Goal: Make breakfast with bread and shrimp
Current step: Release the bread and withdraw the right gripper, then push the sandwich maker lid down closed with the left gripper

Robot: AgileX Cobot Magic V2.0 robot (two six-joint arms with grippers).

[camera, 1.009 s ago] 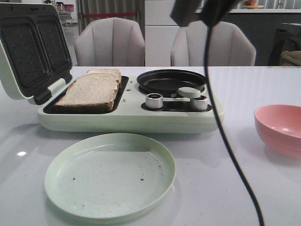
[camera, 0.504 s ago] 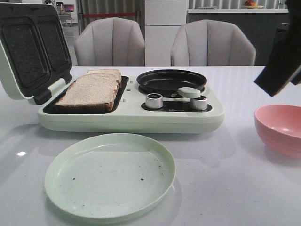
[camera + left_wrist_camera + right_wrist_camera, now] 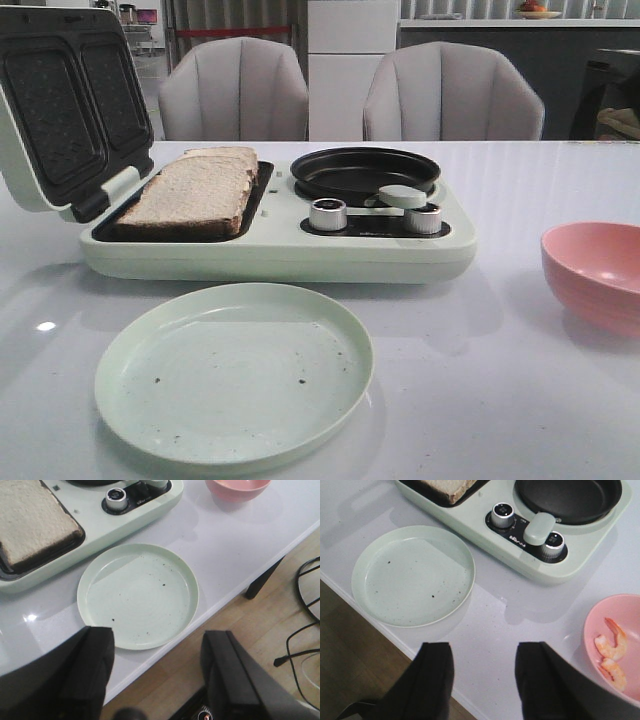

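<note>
Right arm has cleared the front view. Both grippers, left (image 3: 157, 680) and right (image 3: 482, 680), gape empty. Bread (image 3: 195, 188) sits in the sandwich maker (image 3: 270, 245); shrimp (image 3: 612, 652) in the pink bowl (image 3: 592, 625). Next: right gripper fetches shrimp to the pan (image 3: 362, 172).

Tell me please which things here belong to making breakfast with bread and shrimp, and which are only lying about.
Belong to the job:
- bread, lying in the open sandwich maker
- shrimp, in the pink bowl
- black pan
- green plate, probably for serving

Only lying about:
- two chairs behind the table
- cables on the floor
</note>
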